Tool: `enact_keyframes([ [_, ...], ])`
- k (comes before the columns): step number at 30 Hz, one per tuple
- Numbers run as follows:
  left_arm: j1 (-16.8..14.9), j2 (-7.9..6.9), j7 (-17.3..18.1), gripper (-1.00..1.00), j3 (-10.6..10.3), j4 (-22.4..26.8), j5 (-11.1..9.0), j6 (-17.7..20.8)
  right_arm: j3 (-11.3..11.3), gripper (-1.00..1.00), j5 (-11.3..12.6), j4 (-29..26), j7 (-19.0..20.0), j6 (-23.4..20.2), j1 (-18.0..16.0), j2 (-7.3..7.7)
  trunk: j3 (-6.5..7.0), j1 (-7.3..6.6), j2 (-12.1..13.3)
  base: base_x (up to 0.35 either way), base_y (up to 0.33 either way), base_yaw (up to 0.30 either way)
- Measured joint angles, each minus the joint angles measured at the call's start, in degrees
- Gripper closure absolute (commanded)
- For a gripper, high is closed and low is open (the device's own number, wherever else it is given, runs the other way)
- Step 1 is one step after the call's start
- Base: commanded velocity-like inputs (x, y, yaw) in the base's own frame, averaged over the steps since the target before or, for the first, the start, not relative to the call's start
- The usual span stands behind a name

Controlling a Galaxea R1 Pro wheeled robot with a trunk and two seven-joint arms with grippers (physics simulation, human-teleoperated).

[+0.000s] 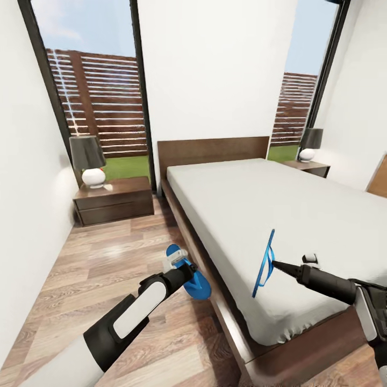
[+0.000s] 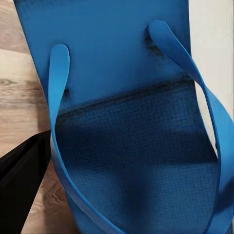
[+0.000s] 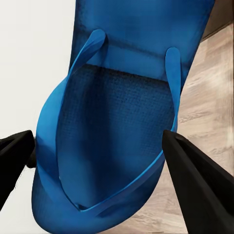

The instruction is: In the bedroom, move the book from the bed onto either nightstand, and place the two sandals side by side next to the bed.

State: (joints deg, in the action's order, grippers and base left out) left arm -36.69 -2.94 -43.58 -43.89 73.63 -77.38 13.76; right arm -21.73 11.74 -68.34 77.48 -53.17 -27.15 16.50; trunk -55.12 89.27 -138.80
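Head view: two sandals, thin, light, flexible foam. Left end effector (image 1: pixel 188 267) pinches one sandal (image 1: pixel 194 279) above the floor; right end effector (image 1: pixel 275 264) pinches the other sandal (image 1: pixel 264 263) at the bed (image 1: pixel 301 209) edge. Grip your straps.

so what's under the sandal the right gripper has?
The right gripper holds its sandal on edge over the mattress. Grey mattress and some wood floor show behind it; whatever the sole covers stays hidden.

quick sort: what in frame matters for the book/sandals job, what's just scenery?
Job:
- left gripper's sandal
- right gripper's sandal, held on edge over the mattress
- bed
- near nightstand, far nightstand

Scenery:
- lamps
- windows
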Motion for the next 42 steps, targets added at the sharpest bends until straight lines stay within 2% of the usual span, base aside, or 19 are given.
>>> enact_keyframes([
  [3, 0.0, -0.01, 0.0, 1.00, -0.1, -0.1, 0.0, 0.0, -0.1, 1.00, 0.0, 4.0, 0.0, 0.0, 0.0, 0.01, 0.00, 0.00, 0.0, 0.000, 0.000, -0.107],
  [5, 0.0, 0.03, 0.1, 1.00, -0.1, -0.1, 0.0, 0.0, -0.1, 1.00, 0.1, 4.8, -0.1, 0.0, 0.0, 0.01, 0.00, 0.00, 0.0, 0.000, 0.000, -0.024],
  [11, 0.0, 0.08, 0.0, 1.00, -1.6, -0.2, -0.1, 0.1, -0.1, 1.00, 0.1, 5.1, -0.1, 0.0, 0.0, 0.02, 0.00, 0.03, 0.0, -0.192, 0.000, -0.004],
  [20, 0.0, 0.08, -0.1, 1.00, -1.8, -0.2, -0.1, 0.1, -0.1, 1.00, 0.1, 5.1, -0.1, 0.0, 0.0, 0.01, 0.00, 0.00, 0.0, -0.108, 0.000, -0.017],
  [42, 0.0, 0.35, -0.1, 1.00, -2.0, -0.2, -0.2, 0.1, -0.1, 1.00, 0.0, 5.1, -0.1, 0.0, 0.0, 0.02, 0.00, 0.00, 0.0, 0.000, 0.000, -0.281],
])
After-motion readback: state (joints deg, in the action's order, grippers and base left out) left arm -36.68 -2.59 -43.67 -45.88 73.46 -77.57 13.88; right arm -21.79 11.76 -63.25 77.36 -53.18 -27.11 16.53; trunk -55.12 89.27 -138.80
